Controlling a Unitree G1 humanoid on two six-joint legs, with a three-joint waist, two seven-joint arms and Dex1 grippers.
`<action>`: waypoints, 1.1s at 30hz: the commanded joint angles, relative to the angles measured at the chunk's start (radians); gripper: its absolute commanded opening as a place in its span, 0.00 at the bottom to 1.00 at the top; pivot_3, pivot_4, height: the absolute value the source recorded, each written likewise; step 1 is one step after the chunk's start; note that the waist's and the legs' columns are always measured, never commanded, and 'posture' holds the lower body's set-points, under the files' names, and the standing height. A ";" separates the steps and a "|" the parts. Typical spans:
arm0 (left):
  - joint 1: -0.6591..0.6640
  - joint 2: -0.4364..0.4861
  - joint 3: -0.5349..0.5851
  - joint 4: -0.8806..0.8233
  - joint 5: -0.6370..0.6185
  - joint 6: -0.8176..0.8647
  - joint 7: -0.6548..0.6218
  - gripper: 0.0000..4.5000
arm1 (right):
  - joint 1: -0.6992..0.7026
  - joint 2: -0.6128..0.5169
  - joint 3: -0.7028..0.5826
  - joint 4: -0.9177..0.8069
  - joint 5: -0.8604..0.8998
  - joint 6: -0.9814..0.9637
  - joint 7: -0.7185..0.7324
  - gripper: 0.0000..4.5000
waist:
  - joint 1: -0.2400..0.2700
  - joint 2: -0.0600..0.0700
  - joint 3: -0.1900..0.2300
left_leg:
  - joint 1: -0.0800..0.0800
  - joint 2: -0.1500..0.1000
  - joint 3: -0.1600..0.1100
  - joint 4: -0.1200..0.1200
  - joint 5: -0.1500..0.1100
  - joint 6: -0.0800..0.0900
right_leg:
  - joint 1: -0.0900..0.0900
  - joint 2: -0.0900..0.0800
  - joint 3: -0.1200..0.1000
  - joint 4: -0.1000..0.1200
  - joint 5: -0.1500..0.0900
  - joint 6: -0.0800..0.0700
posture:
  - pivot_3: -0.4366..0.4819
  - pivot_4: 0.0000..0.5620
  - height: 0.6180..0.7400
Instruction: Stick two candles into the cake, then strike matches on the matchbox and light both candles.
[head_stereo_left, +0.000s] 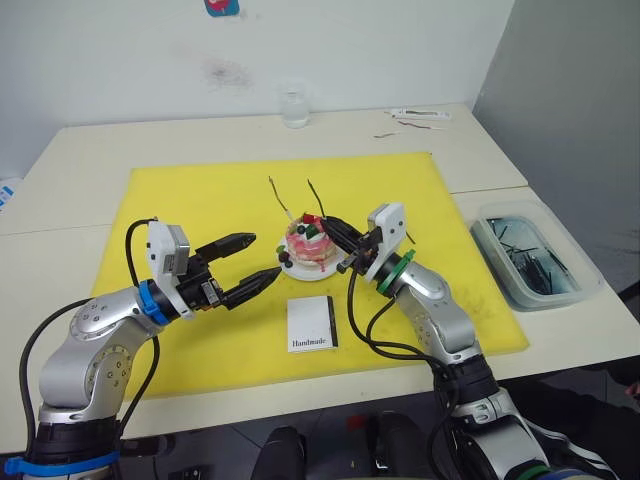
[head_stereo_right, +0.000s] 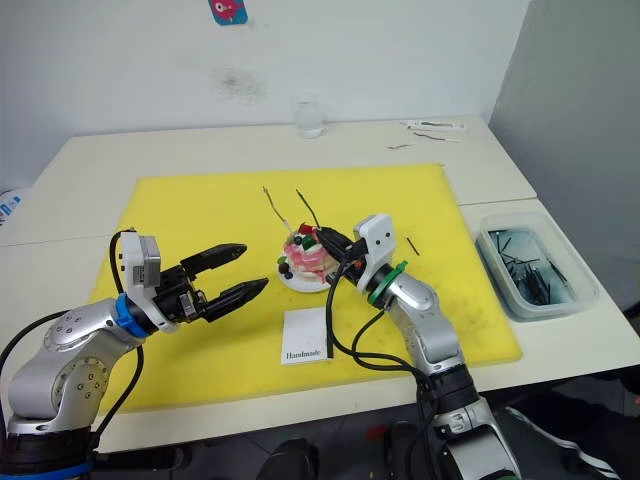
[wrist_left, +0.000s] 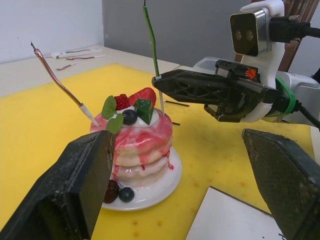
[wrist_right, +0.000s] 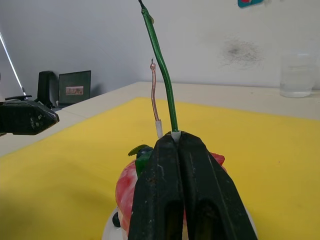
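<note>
on the yellow mat (head_stereo_left: 180, 330), mid-tabletop, the right gripper (wrist_right: 176, 145) pinches the green candle (wrist_right: 162, 75) standing in the cake (head_stereo_left: 307, 247). the left gripper (head_stereo_left: 253, 262) gapes wide beside it, holding nothing.

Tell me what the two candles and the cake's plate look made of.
Green candle: thin, smooth, glossy, probably wax or plastic-coated, with a white base. Pale candle: coppery metallic sheen, possibly foil-wrapped. Plate: glossy white, likely ceramic or hard plastic.

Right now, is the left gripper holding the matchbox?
No, the left gripper hovers open beside the cake, while the matchbox lies untouched on the yellow mat.
</note>
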 joint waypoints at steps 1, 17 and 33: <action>-0.021 0.016 0.011 0.000 0.006 -0.020 -0.007 1.00 | -0.008 0.006 -0.004 -0.017 -0.004 -0.018 -0.002 0.01 | 0.000 0.000 0.000 | 0.000 0.000 0.000 0.000 0.000 0.000 | 0.000 0.000 0.000 0.000 0.000 0.000 | 0.48 0.27 1.00; -0.012 0.011 0.009 -0.003 0.009 -0.025 -0.016 1.00 | 0.000 0.029 -0.022 -0.040 0.039 0.008 -0.001 0.01 | 0.000 0.000 0.000 | 0.000 0.000 0.000 0.000 0.000 0.000 | 0.000 0.000 0.000 0.000 -0.001 -0.001 | 0.48 0.27 1.00; -0.015 0.010 0.012 0.007 0.017 -0.026 -0.025 1.00 | 0.035 0.003 -0.010 -0.018 0.007 -0.008 0.003 0.01 | -0.001 0.000 0.000 | -0.001 0.000 0.000 -0.001 0.000 0.000 | -0.001 0.000 0.000 -0.001 -0.002 -0.003 | 0.48 0.27 1.00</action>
